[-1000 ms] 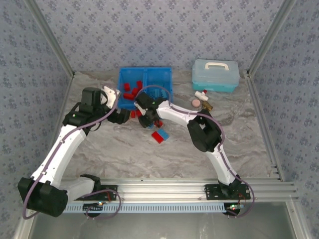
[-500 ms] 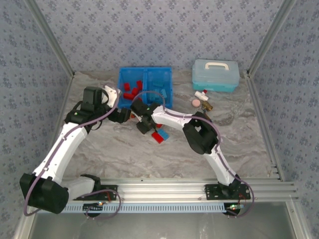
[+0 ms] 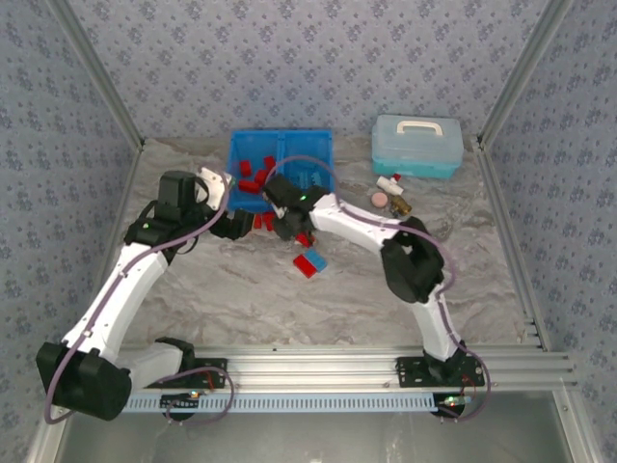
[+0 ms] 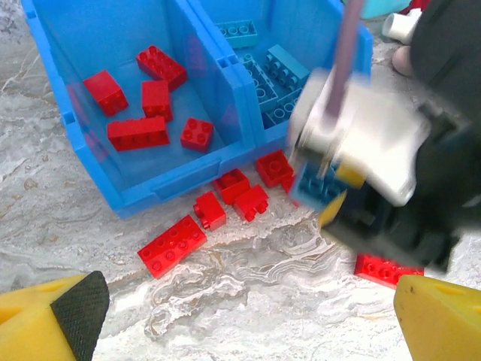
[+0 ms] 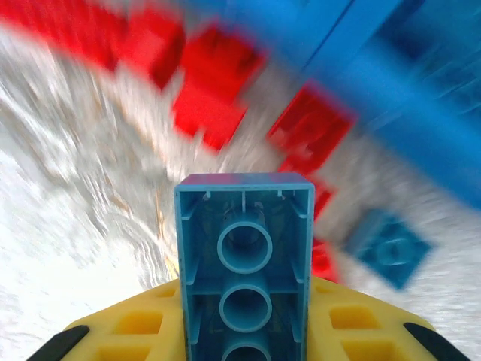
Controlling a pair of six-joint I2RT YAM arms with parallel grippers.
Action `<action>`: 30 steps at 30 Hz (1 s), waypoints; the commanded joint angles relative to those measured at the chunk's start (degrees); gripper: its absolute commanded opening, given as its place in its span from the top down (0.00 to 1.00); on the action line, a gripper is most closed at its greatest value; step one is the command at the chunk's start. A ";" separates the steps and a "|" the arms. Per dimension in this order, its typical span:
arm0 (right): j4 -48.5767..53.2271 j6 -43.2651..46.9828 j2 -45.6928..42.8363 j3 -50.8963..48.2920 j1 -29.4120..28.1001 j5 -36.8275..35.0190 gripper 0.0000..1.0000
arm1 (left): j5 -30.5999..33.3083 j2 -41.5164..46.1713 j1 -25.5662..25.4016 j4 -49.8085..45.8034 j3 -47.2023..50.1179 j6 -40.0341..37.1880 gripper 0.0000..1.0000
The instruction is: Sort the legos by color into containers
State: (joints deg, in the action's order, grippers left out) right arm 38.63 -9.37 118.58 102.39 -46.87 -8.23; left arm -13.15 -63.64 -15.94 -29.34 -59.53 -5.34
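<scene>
While the small light blue studded plastic brick point(image 5: 244, 256) is sitting pinched endwise in the right tool point(image 3: 285, 226), just before the near wall of the bright blue plastic bin point(image 4: 176, 184), its overhang may be inviting it to twist loose among the red bricks point(image 4: 171, 246); the left tool point(image 4: 244, 320) is gaping empty nearby.

Red legos point(image 5: 210, 90) and the bin point(image 5: 391, 90) are smeared by blur.
</scene>
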 commanded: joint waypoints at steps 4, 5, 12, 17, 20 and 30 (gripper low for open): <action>-4.45 -3.90 -0.37 10.94 7.93 -4.49 0.70 | -1.26 2.25 1.07 3.65 0.47 0.20 0.01; -1.94 -3.99 2.30 14.27 8.94 -4.86 0.70 | -1.01 2.29 1.06 3.42 0.38 0.09 0.01; 5.33 -3.08 19.28 36.50 11.79 -5.18 0.69 | 1.68 3.00 1.25 2.59 0.90 -1.47 0.01; 6.37 -5.11 26.57 45.04 12.97 -2.99 0.68 | 1.82 2.73 1.71 2.54 1.96 -2.38 0.01; 6.03 -6.88 27.16 45.92 13.35 -2.61 0.62 | 1.50 2.99 1.70 2.61 1.94 -2.47 0.01; 8.80 -7.30 19.67 47.56 13.19 -2.49 0.46 | 3.80 3.03 1.84 3.37 3.31 -3.77 0.01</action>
State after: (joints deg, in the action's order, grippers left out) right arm 45.34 -15.68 144.14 147.68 -33.87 -11.14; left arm -10.63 -61.12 -14.57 -26.92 -56.99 -7.70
